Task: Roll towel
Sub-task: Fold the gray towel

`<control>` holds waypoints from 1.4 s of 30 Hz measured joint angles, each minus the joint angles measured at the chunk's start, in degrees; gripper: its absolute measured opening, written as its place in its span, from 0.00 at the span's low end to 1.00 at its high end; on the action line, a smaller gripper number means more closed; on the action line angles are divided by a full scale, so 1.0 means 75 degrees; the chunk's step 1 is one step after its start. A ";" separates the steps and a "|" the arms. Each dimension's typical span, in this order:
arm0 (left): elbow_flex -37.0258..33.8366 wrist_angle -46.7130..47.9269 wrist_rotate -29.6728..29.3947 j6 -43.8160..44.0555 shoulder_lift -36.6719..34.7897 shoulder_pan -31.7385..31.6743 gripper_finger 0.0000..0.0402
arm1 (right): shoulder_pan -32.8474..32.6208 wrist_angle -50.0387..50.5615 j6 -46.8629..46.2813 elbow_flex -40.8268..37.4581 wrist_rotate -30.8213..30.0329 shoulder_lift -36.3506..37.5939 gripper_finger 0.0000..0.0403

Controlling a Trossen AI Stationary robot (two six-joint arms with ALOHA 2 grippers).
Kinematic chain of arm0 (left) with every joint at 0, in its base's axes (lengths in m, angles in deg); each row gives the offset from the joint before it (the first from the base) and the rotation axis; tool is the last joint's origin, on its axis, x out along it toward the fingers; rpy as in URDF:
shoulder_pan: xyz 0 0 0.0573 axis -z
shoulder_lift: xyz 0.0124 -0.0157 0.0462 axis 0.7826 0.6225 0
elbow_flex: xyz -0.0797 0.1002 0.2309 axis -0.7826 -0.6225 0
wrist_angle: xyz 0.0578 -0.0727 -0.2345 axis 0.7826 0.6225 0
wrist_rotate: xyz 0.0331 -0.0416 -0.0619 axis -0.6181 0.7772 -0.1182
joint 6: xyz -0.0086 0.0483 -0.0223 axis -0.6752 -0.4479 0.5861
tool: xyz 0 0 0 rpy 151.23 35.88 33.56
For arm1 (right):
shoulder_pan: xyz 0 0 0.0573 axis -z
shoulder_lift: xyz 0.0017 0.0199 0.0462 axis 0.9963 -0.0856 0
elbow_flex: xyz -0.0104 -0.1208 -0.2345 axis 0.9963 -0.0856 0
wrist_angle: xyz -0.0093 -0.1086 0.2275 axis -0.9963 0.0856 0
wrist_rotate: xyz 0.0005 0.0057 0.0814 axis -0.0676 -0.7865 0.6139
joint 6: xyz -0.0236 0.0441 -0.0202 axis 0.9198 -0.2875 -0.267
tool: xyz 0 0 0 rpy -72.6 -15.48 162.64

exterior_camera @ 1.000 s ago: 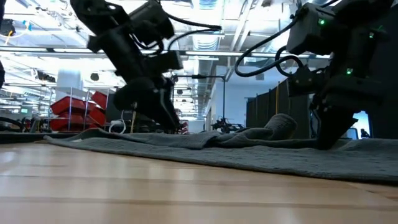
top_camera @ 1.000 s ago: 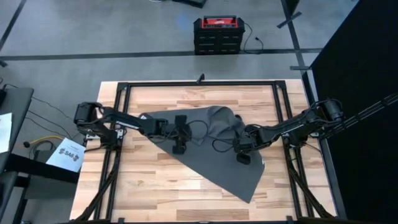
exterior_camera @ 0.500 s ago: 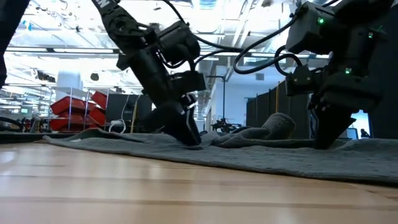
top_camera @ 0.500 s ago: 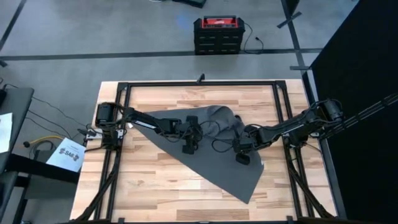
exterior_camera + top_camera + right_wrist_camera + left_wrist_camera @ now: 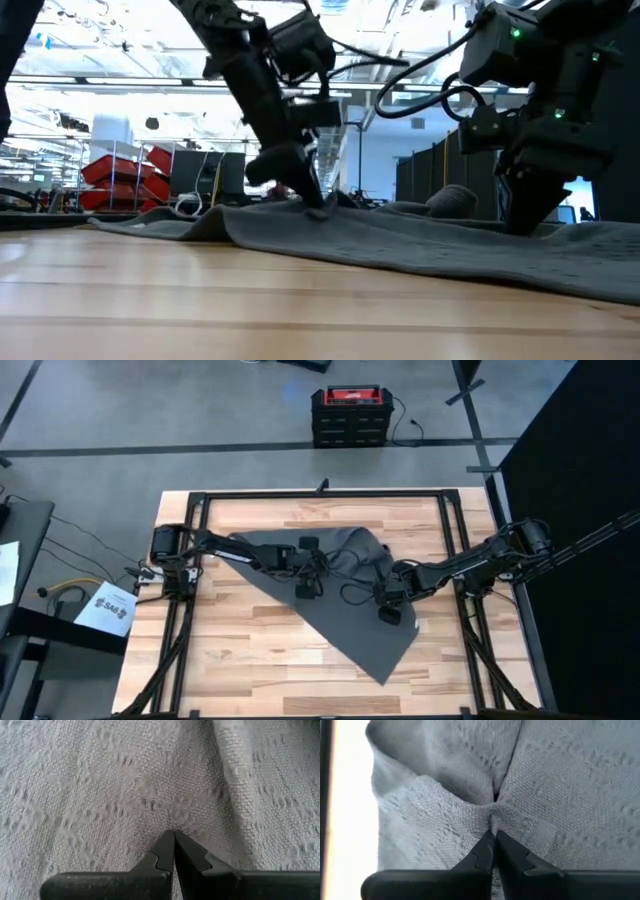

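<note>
The dark grey towel (image 5: 345, 625) lies spread slantwise on the wooden table, one corner far left and one near the front edge, with a bunched fold (image 5: 365, 550) at its far right. My left gripper (image 5: 306, 568) stands over the towel's far-left half, shut on a pinch of cloth (image 5: 492, 820). My right gripper (image 5: 390, 597) is shut, with its fingertips down on the towel's right part (image 5: 174, 827). In the low view the cloth rises in a low ridge under the left gripper (image 5: 318, 205), while it lies flat under the right gripper (image 5: 518, 228). My left gripper pinches a small raised pucker (image 5: 492, 817) in the towel's far-left half between its two fingertips, coming from above and pointing down. Creases run out from the pinch. The cloth is lifted a little there, and the rest lies on the table. My right gripper presses its shut fingertips (image 5: 167, 847) down on the flat towel (image 5: 150, 805) from above, near the towel's right edge. The cloth under them lies on the table.
Black frame rails (image 5: 190, 600) run along the table's left, right and far sides. Bare wood (image 5: 250, 660) lies at the near left. A red and black box (image 5: 350, 415) stands on the floor beyond the far edge.
My left gripper has moved toward the table's right, come down on the towel and taken a pinch of it. It then drew back a little toward the far edge, raising a ridge of cloth. The towel's near corner has slid slightly left. My right gripper has stayed down.
</note>
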 joint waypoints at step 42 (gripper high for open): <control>-0.0270 0.1287 0.0844 0.0994 -0.0672 -0.0530 0.27 | -0.0305 -0.0131 -0.0055 0.0007 -0.0003 0.0003 0.00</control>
